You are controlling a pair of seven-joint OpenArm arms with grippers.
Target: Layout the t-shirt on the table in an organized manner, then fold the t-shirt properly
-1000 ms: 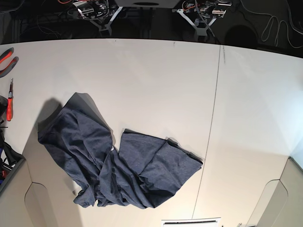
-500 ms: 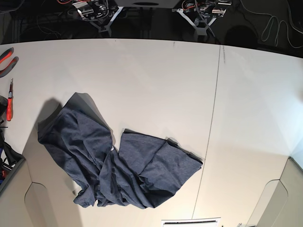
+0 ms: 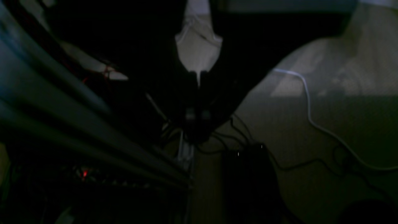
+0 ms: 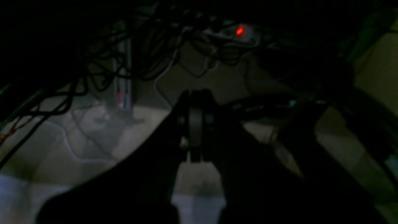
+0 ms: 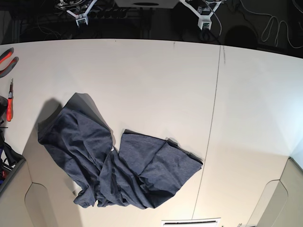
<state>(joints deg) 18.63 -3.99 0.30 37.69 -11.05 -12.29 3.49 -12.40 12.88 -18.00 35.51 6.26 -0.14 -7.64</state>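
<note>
The t-shirt (image 5: 118, 163) lies crumpled, dark heathered blue, on the near left part of the white table (image 5: 156, 80); no lettering shows. Both grippers hang beyond the table's far edge, well away from the shirt. My left gripper (image 5: 205, 21) is at the upper right of the base view. In the left wrist view the left gripper (image 3: 197, 133) is shut and holds nothing, over a dim floor. My right gripper (image 5: 80, 18) is at the upper left. The right wrist view shows the right gripper (image 4: 196, 93) shut and empty too.
Red-handled pliers (image 5: 7, 59) and a red screwdriver (image 5: 9, 101) lie at the table's left edge. A thin dark seam (image 5: 213, 118) crosses the table right of the shirt. Cables (image 5: 277, 26) lie on the dark floor behind the table.
My right arm has drawn back toward the top of the base view, away from the table's far edge. The t-shirt has not moved.
</note>
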